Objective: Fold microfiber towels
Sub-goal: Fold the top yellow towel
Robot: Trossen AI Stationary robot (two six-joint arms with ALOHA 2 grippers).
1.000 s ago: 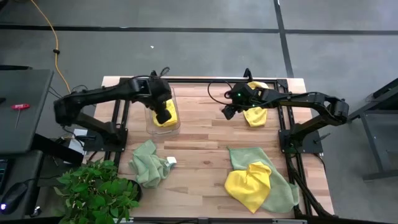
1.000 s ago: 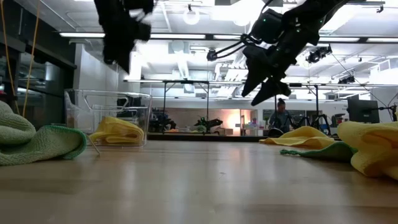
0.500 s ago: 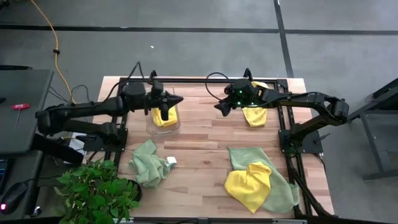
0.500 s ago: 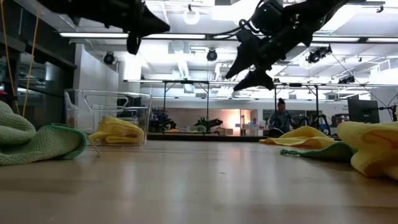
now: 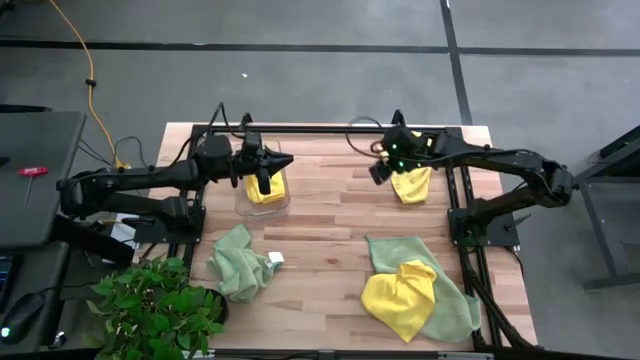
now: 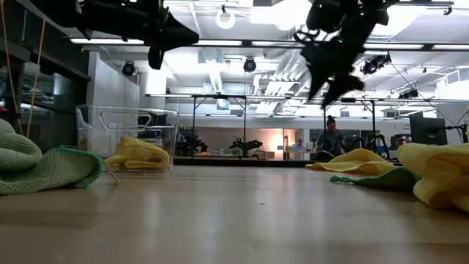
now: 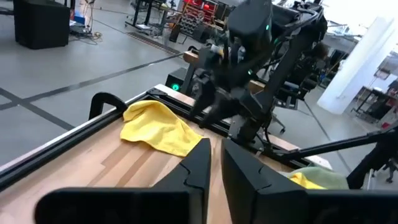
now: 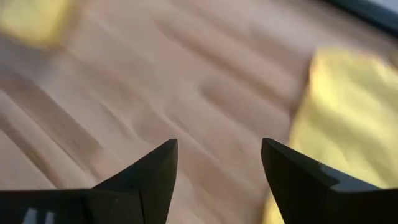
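The right gripper (image 5: 381, 171), jaws spread and empty, hung beside a yellow towel (image 5: 411, 181); the left gripper (image 5: 285, 160), fingers nearly together, hovered above a clear bin (image 5: 243, 205)

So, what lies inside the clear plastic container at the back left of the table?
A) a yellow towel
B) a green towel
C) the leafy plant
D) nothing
A: a folded yellow towel rests inside the clear container, also seen through its wall in the low view.
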